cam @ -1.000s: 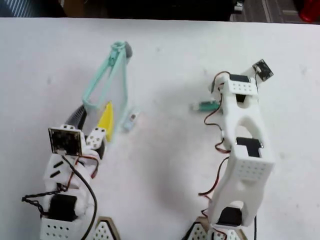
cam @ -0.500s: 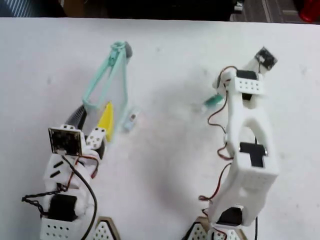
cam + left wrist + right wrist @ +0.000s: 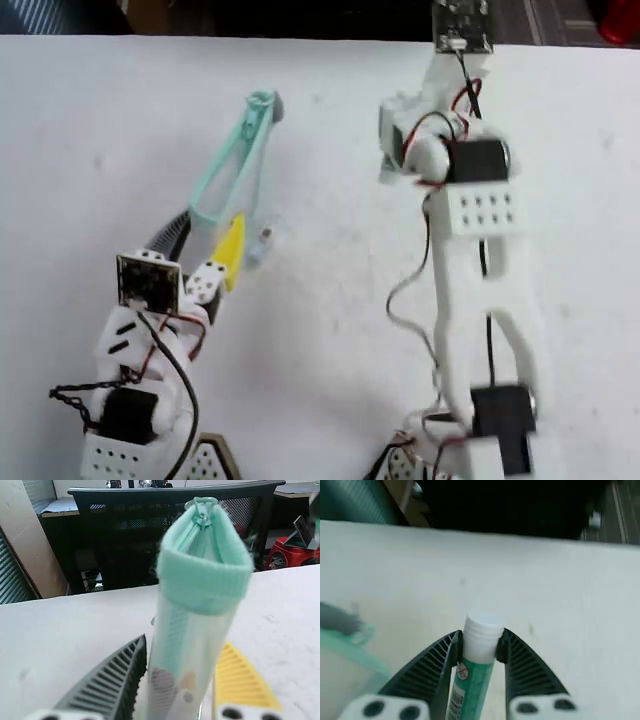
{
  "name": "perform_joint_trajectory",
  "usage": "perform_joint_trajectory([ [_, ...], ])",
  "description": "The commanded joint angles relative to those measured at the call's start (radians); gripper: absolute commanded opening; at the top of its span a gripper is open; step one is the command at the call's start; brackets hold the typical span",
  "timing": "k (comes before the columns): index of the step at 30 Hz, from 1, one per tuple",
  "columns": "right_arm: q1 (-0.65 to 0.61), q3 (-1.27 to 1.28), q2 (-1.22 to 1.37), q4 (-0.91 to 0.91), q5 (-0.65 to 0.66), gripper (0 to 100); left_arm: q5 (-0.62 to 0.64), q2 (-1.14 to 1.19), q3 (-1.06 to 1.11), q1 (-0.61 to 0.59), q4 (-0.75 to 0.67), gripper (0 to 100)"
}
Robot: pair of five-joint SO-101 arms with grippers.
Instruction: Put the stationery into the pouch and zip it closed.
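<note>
**Pouch braced; glue stick in carry**

1. White table (image 3: 320,300): carries both arms and the loose pieces.
2. Mint-green, clear-sided zip pouch (image 3: 200,580): pinched at its near end between the left jaws, one grey and one yellow. It runs straight out ahead of them, with the zip pull (image 3: 202,505) at the far tip. Probably gripped this way to brace it, sides bowed apart for loading.
3. Green glue stick with white cap (image 3: 479,645): clamped between the black right jaws, cap poking just past their tips. It sits apart from the pouch, off to one side. Judged ready to be carried to the mouth.
4. Small pale oblong piece (image 3: 262,243): on the table just beside the yellow jaw, ungripped.
</note>
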Motion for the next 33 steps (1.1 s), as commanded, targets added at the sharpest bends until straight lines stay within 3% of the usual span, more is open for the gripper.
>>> perform_joint_trajectory([
  [1, -0.14, 0.0, -0.312, -0.031, 0.046, 1.7, -0.037, -0.015, -0.021, 0.036, 0.006, 22],
  [12, -0.476, 0.456, -0.581, -0.513, 0.051, 1.7, -0.048, -0.015, -0.018, 0.031, 0.005, 22],
  [21, -0.489, 0.629, -0.573, -0.786, 0.048, 1.6, -0.048, -0.015, -0.02, 0.031, 0.005, 22],
  [29, -0.492, 0.539, -0.344, -0.819, 0.048, 1.6, -0.048, -0.015, -0.021, 0.028, 0.003, 22],
  [33, -0.476, 0.575, -0.348, -0.803, 0.048, 1.6, -0.048, -0.015, -0.023, 0.027, 0.003, 22],
])
